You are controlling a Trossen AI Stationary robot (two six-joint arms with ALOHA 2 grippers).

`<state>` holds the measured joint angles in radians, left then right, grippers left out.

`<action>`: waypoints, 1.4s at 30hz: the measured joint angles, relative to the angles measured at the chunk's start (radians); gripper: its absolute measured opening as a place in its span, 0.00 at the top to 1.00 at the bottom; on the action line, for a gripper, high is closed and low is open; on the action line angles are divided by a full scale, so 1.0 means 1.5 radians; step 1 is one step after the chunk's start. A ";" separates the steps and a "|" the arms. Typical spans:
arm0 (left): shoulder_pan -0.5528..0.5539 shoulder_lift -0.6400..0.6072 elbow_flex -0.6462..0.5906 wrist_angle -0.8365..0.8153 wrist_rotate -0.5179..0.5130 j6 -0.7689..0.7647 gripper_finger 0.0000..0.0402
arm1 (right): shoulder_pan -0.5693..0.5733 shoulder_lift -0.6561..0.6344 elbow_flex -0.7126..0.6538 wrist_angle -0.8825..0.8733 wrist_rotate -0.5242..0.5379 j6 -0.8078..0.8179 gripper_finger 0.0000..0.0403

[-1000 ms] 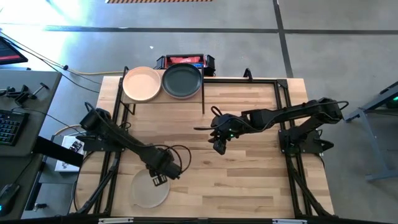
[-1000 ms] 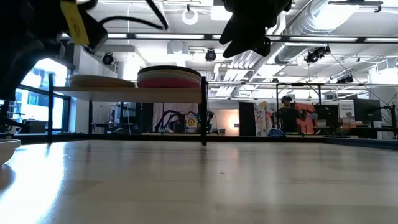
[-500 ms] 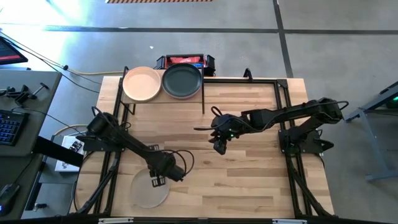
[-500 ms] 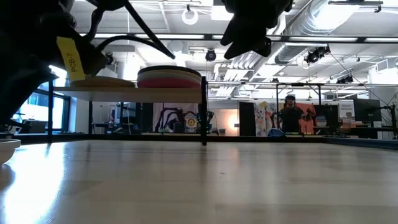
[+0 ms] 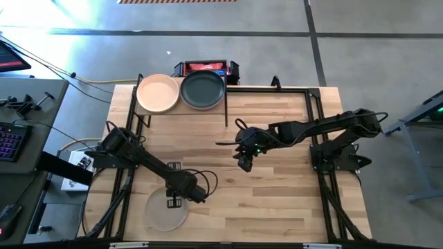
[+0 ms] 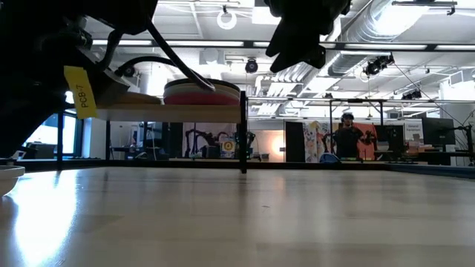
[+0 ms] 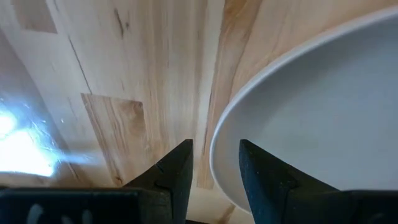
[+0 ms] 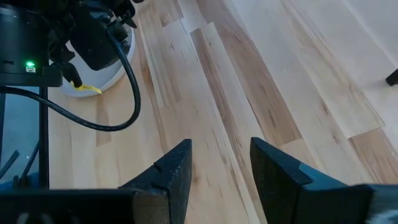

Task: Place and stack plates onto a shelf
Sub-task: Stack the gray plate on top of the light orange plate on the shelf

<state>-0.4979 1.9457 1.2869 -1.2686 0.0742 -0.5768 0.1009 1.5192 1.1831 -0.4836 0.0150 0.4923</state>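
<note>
A pale beige-grey plate point(image 5: 165, 213) lies flat near the table's near-left edge; its rim also shows in the low view point(image 6: 7, 178). My left gripper point(image 5: 173, 202) is low over the plate's far rim, pointing down and open. In the left wrist view the rim point(image 7: 214, 158) runs between its two fingers point(image 7: 177, 168), and no touch shows. The shelf point(image 5: 181, 109) stands at the far edge. It carries a peach plate point(image 5: 158, 93) and a dark grey plate point(image 5: 203, 90) topping a stack that includes a magenta one point(image 6: 202, 96). My right gripper point(image 5: 243, 163) hangs open above mid-table.
A red and black box point(image 5: 208, 67) sits behind the shelf. Black frame rails point(image 5: 315, 104) run along the table's edges. The left arm's cable point(image 5: 204, 181) loops over the boards. Bare planks point(image 5: 277, 200) lie between the arms. A person point(image 6: 345, 137) stands far off in the room.
My left arm has sunk toward the pale plate, its gripper dropping closer to the plate's far rim; in the low view its yellow tag has moved well down. The right arm and the plates have kept still.
</note>
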 joint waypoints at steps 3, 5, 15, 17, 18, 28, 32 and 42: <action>0.000 0.000 0.000 0.003 0.000 0.020 0.71 | 0.000 0.000 0.000 -0.001 0.000 0.000 0.65; 0.000 0.000 0.000 0.010 0.001 0.030 0.71 | 0.000 0.000 0.000 -0.001 0.000 0.000 0.65; 0.015 0.000 0.000 0.028 -0.003 0.044 0.71 | 0.000 0.000 0.000 -0.002 0.000 0.000 0.65; 0.018 0.000 0.000 0.029 -0.003 0.050 0.71 | 0.000 0.000 0.000 -0.003 0.000 0.000 0.65; 0.019 0.000 0.000 0.030 -0.002 0.056 0.71 | 0.000 0.000 0.000 -0.003 0.000 0.000 0.65; 0.016 0.000 0.000 0.044 0.015 0.077 0.71 | 0.000 0.000 0.000 -0.004 0.000 0.000 0.65; 0.013 0.000 -0.001 0.043 0.013 0.080 0.71 | 0.000 0.000 0.000 -0.004 0.000 0.000 0.65; 0.013 0.000 -0.074 0.064 0.047 0.063 0.71 | 0.000 0.000 0.000 -0.004 0.000 0.000 0.65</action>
<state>-0.4782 1.9453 1.1753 -1.1725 0.1448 -0.4817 0.1007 1.5192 1.1831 -0.4892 0.0151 0.4927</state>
